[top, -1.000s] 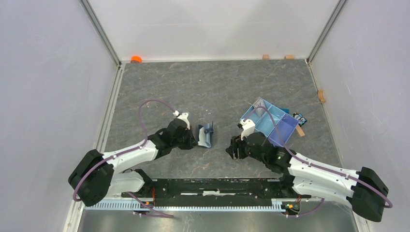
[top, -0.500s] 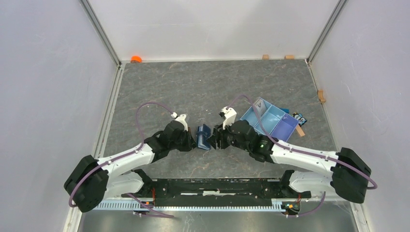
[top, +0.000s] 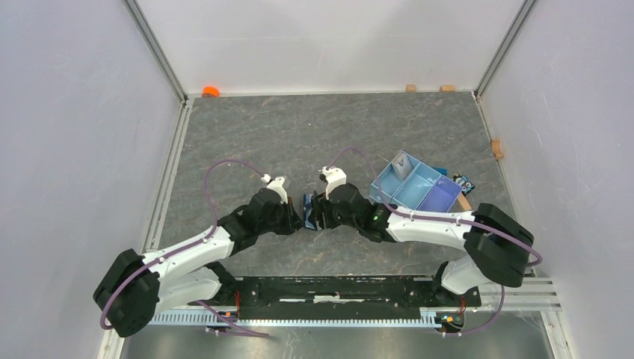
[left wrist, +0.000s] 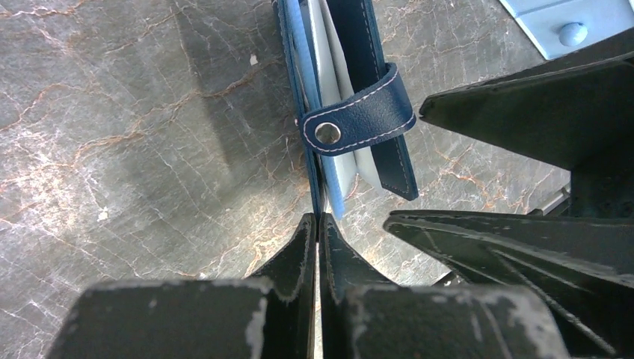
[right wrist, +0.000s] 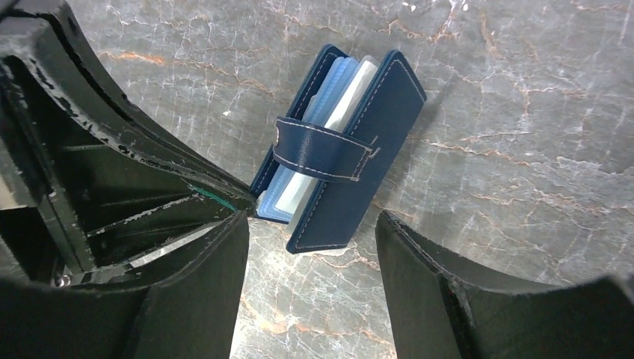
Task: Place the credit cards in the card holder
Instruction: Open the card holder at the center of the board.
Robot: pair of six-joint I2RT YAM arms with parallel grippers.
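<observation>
The navy card holder (top: 307,212) stands on edge on the table between my two grippers, its covers apart. Its strap (left wrist: 359,123) wraps across the open side. A pale credit card (left wrist: 329,90) shows between the light-blue pockets, and the right wrist view also shows this card (right wrist: 340,120) inside the card holder (right wrist: 374,142). My left gripper (left wrist: 318,224) is shut on the edge of one cover of the card holder (left wrist: 351,45). My right gripper (right wrist: 312,221) is open, with the holder's near corner between its fingers. From above, the left gripper (top: 297,215) and right gripper (top: 318,212) face each other across the holder.
A light-blue three-compartment tray (top: 432,196) sits to the right, with a pale flat piece (top: 404,163) in its left compartment. A small dark patterned item (top: 463,182) and a wooden block (top: 465,203) lie beside it. An orange piece (top: 211,91) and wooden blocks (top: 410,87) line the back wall.
My right arm has swung left from beside the tray up to the card holder. The holder still stands partly open. The left gripper has kept its hold.
</observation>
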